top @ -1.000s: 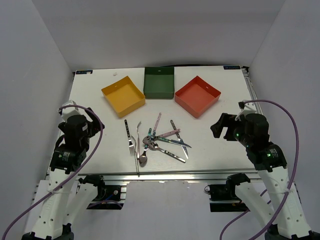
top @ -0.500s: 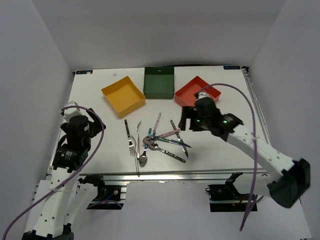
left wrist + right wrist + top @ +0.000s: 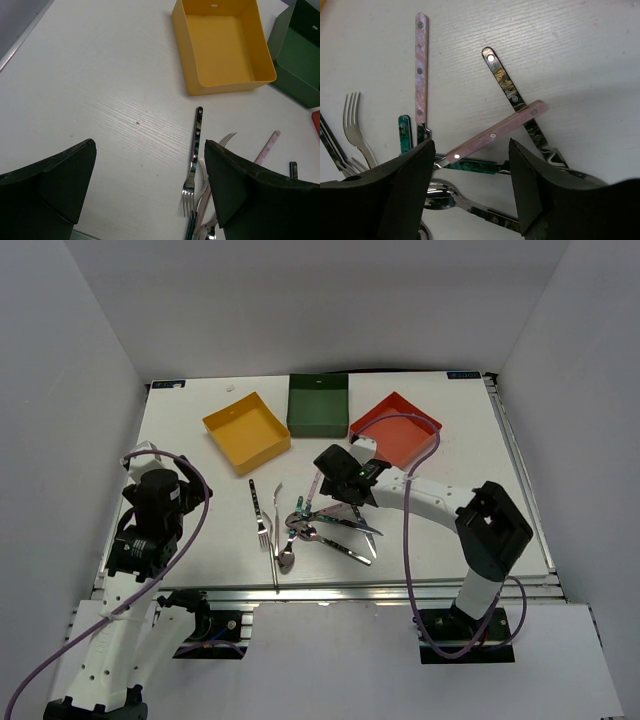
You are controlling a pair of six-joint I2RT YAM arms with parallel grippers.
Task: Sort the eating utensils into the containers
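Several eating utensils (image 3: 318, 524) lie in a loose pile at the front middle of the table. The yellow tray (image 3: 247, 432), dark green tray (image 3: 318, 407) and red-orange tray (image 3: 395, 430) stand behind them in a row, with nothing showing inside. My right gripper (image 3: 338, 485) is open just above the pile's far side. In the right wrist view (image 3: 470, 148) it hangs over a diagonal pink handle (image 3: 495, 134), with a teal handle (image 3: 470, 165) and a spoon (image 3: 445, 193) below. My left gripper (image 3: 152, 502) is open and empty (image 3: 150, 150), left of a dark-handled fork (image 3: 195, 150).
In the right wrist view a second pink handle (image 3: 421, 65), a dark marbled handle (image 3: 507, 86), another teal handle (image 3: 404, 132) and a silver fork (image 3: 355, 125) lie around the gripper. In the left wrist view the yellow tray (image 3: 227, 86) and green tray (image 3: 295, 85) lie ahead.
My right arm has swung from the table's right side leftward and now reaches over the utensil pile. The left arm has barely moved. The utensils lie as before.
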